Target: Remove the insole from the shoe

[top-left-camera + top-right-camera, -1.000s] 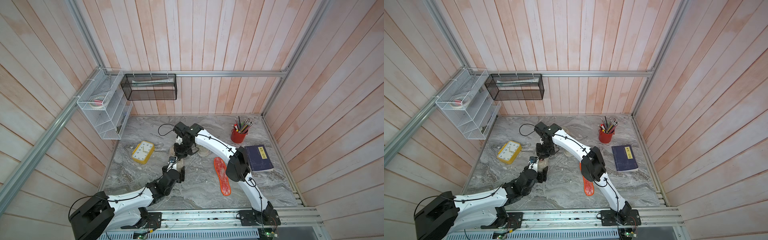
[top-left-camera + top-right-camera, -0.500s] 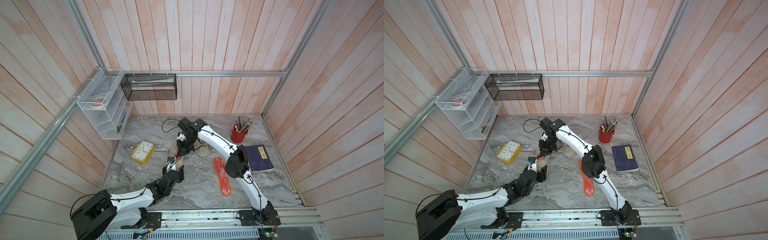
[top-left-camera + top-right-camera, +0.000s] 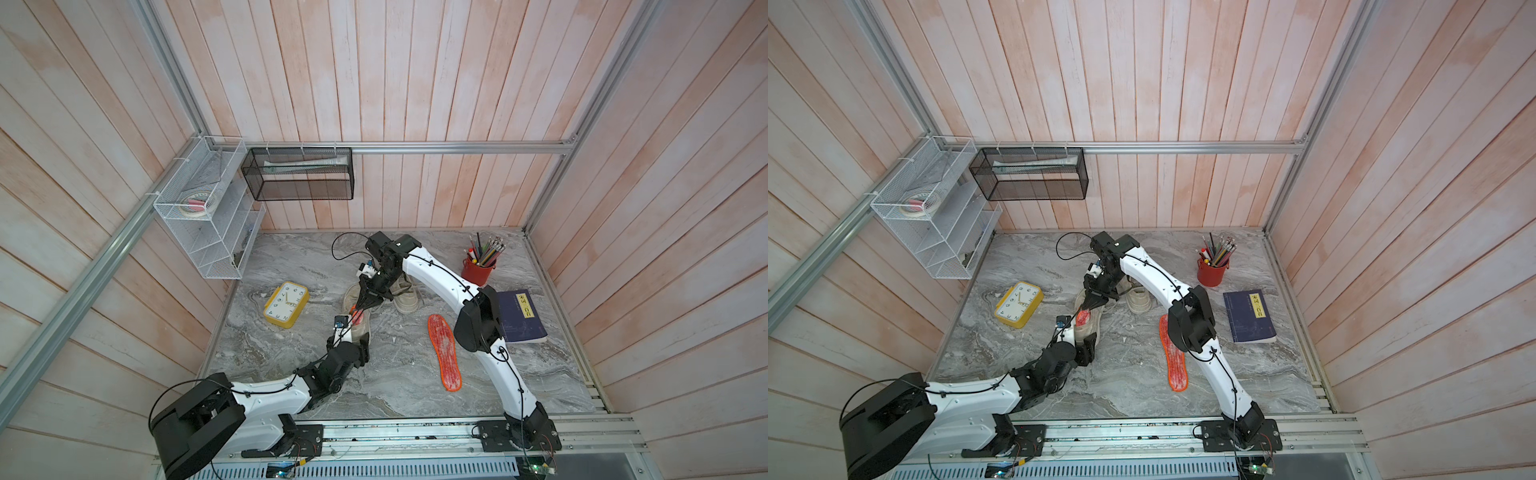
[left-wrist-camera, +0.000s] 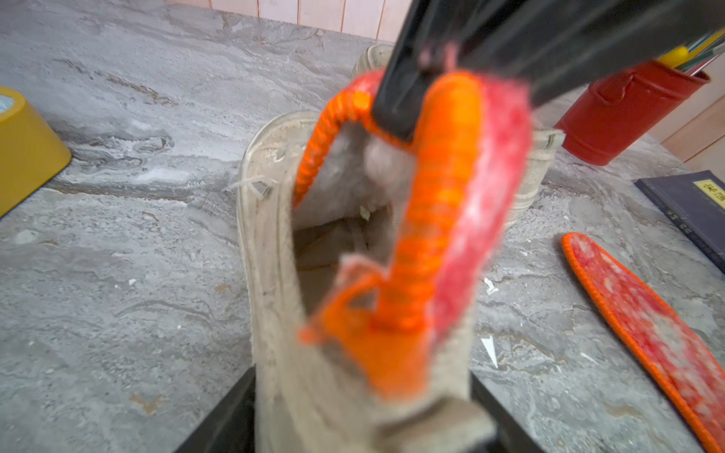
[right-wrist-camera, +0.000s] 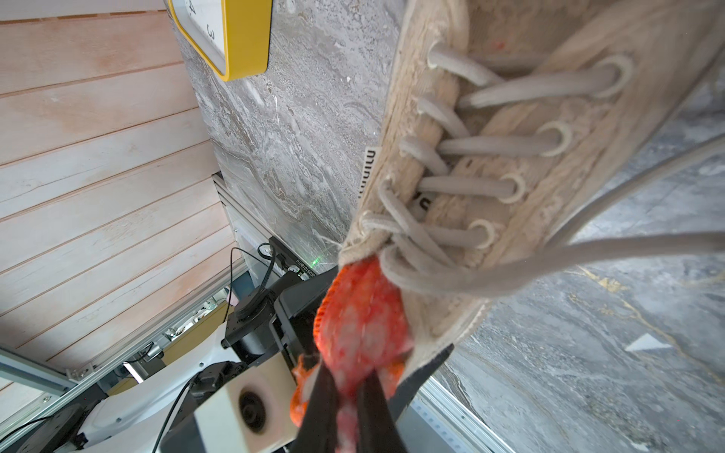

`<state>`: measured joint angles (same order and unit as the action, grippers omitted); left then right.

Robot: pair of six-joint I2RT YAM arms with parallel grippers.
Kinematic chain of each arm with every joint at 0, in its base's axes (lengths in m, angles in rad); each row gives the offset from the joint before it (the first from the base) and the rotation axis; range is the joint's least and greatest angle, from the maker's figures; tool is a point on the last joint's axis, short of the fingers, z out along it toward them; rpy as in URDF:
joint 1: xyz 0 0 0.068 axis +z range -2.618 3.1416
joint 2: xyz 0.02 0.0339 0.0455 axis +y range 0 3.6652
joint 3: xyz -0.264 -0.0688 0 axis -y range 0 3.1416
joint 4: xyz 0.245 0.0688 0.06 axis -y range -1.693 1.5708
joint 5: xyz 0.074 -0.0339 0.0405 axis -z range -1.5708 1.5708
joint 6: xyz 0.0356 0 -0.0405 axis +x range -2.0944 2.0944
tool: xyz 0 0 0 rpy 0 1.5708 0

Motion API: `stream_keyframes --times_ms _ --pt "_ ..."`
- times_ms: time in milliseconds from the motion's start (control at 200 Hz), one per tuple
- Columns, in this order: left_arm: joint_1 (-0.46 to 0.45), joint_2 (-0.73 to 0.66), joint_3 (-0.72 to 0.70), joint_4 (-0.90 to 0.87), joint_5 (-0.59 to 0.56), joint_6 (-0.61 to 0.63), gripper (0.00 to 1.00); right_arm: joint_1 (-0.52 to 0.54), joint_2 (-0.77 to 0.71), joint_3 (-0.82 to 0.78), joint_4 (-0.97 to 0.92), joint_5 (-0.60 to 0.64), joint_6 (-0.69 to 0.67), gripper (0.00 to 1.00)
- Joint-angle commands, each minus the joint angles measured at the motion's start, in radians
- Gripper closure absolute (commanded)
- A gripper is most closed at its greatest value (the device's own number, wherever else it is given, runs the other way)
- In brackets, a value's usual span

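Right gripper (image 5: 347, 376) pinches the insole (image 5: 361, 313) shut, heel end lifted from the shoe (image 5: 510, 176). Set wide, left gripper (image 4: 361, 415) clamps the shoe's heel. Extraction seems midway; next needs a steady pull until the toe clears.

Bright even light, faint shadows, wrist close-ups blurred — top views sharp

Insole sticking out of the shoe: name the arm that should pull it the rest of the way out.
Right. The right gripper is shut on the raised heel end of the insole, above the opening of the shoe. The left gripper straddles the shoe's heel and looks to be steadying it, so it should hold.
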<state>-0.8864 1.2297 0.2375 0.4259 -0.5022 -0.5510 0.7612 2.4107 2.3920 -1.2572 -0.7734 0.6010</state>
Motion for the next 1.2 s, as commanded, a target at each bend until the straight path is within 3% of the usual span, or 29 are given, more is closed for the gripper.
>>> stream_keyframes --times_ms 0,130,275,440,565,670,810,965,1080,1190 --pt "0.003 0.057 -0.037 -0.147 0.044 -0.061 0.52 -0.028 -0.074 0.022 0.017 -0.082 -0.026 1.00" --pt "0.003 0.084 -0.030 -0.131 0.068 -0.055 0.49 -0.027 -0.049 0.026 0.002 -0.047 -0.032 1.00" --pt "0.003 0.055 -0.017 -0.128 0.098 -0.036 0.23 -0.013 -0.024 0.003 0.016 0.043 -0.012 1.00" --pt "0.003 -0.103 -0.023 -0.164 0.199 -0.006 0.11 0.003 0.000 -0.021 0.083 0.104 0.024 1.00" --pt "0.003 -0.271 -0.035 -0.256 0.325 -0.039 0.12 0.014 0.020 -0.018 0.093 0.150 0.024 1.00" --pt "0.003 -0.406 -0.045 -0.349 0.388 -0.112 0.14 0.022 0.020 -0.018 0.095 0.175 0.013 0.83" --pt "0.010 -0.526 -0.021 -0.485 0.385 -0.253 0.17 0.028 -0.019 -0.014 0.109 0.216 0.014 0.66" --pt "0.070 -0.543 0.073 -0.610 0.379 -0.355 0.26 0.029 -0.084 -0.045 0.122 0.262 0.016 0.54" --pt "0.196 -0.516 0.137 -0.640 0.503 -0.440 0.30 0.032 -0.155 -0.089 0.153 0.290 0.016 0.47" --pt "0.256 -0.500 0.189 -0.640 0.582 -0.518 0.29 0.032 -0.252 -0.179 0.216 0.319 0.031 0.44"
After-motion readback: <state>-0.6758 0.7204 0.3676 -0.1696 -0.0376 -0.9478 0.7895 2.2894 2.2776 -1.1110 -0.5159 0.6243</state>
